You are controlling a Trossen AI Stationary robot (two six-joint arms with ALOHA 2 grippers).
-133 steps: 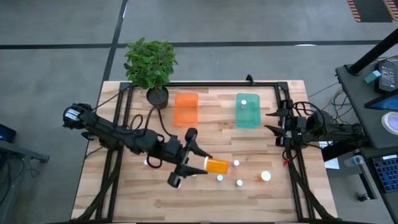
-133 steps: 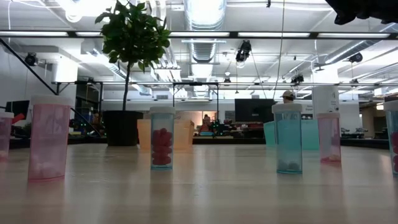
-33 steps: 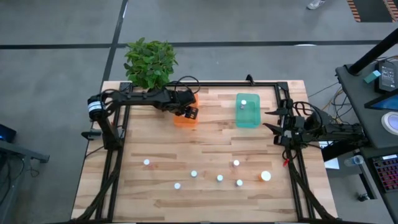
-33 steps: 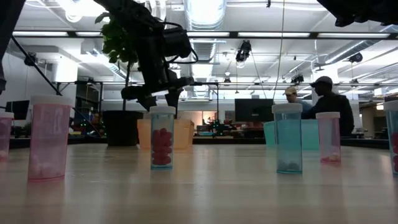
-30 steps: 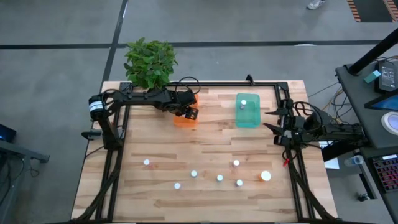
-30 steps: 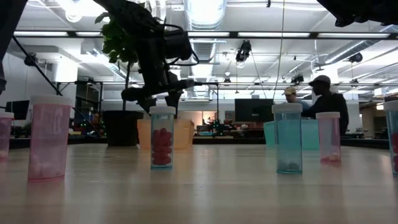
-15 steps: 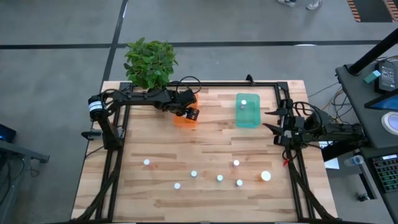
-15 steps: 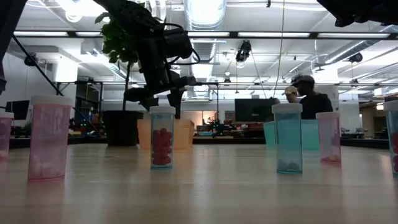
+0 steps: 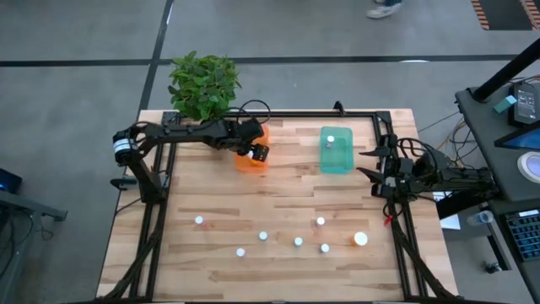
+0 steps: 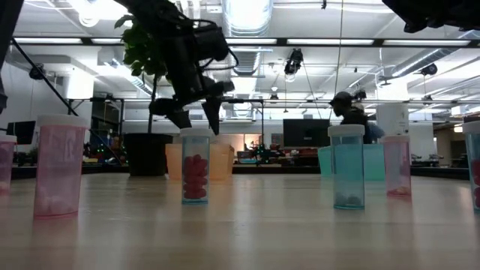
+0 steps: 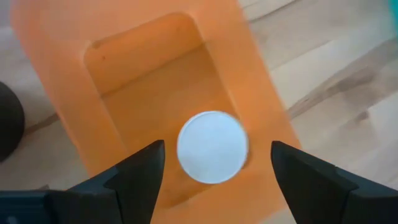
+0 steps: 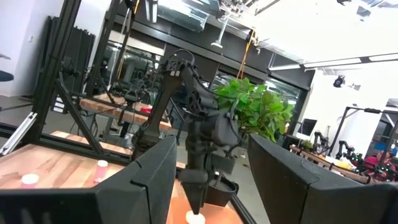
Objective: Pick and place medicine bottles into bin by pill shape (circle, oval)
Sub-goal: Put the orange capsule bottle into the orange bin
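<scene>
In the orange tub (image 11: 74, 93), the left wrist view shows a white-capped bottle (image 11: 212, 147).

From overhead, the left arm reaches across the upper left of the frame, its left gripper (image 9: 258, 153) hovering over the orange tub (image 9: 251, 159), beside the potted plant (image 9: 203, 86). The teal tub (image 9: 337, 152), upper centre-right, holds one white-capped bottle (image 9: 331, 140). The right gripper (image 9: 369, 165) waits at the worktop's (image 9: 278, 190) right edge (arm folded back). Loose bottles dot the lower part, the largest (image 9: 360, 239) lower right.
</scene>
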